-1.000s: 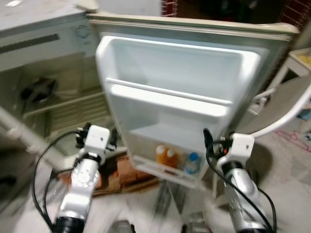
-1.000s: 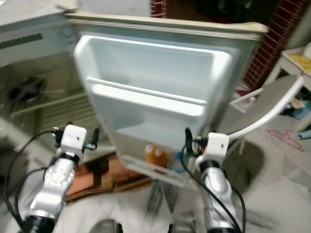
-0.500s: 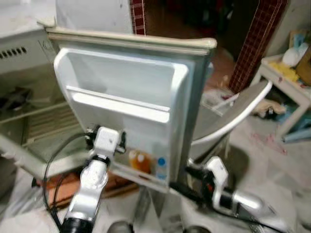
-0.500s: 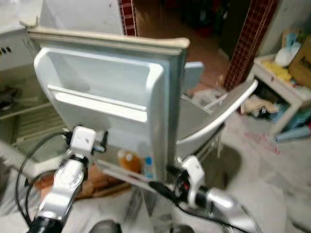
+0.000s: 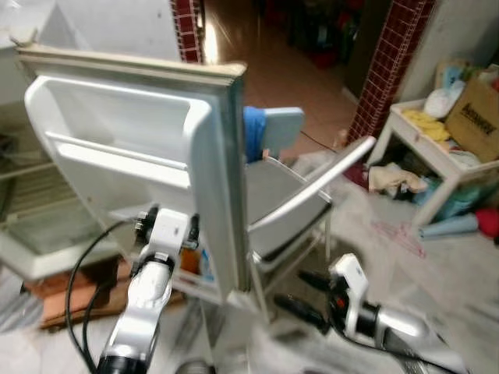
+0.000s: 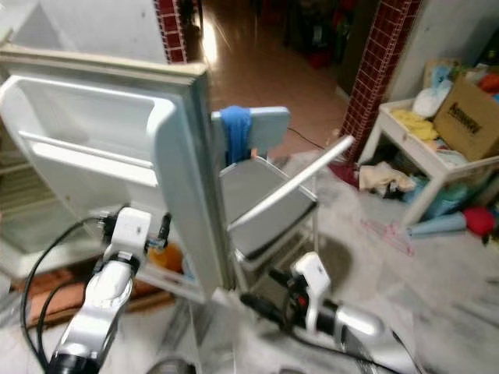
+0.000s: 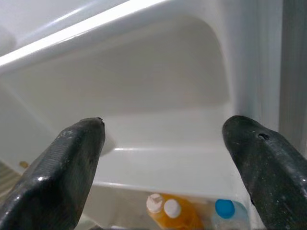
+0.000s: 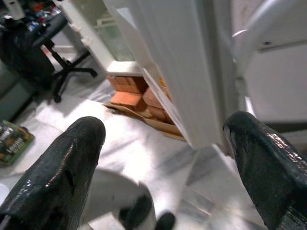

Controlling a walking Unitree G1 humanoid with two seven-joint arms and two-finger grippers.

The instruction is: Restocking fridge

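Left gripper (image 7: pixel 163 158) raised, spread wide, right gripper (image 8: pixel 163 163) low, likewise

Dark lettering runs across the side of the cardboard box (image 5: pixel 477 117) on the low white table (image 5: pixel 421 148), but it's too blurred to read; bottles in the fridge door (image 7: pixel 192 143) face away, no label legible; a green package on the floor also carries print

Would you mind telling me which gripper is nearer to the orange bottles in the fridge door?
Left. The left gripper points into the fridge door just above the orange bottles; the right gripper is low, beyond the door's edge.
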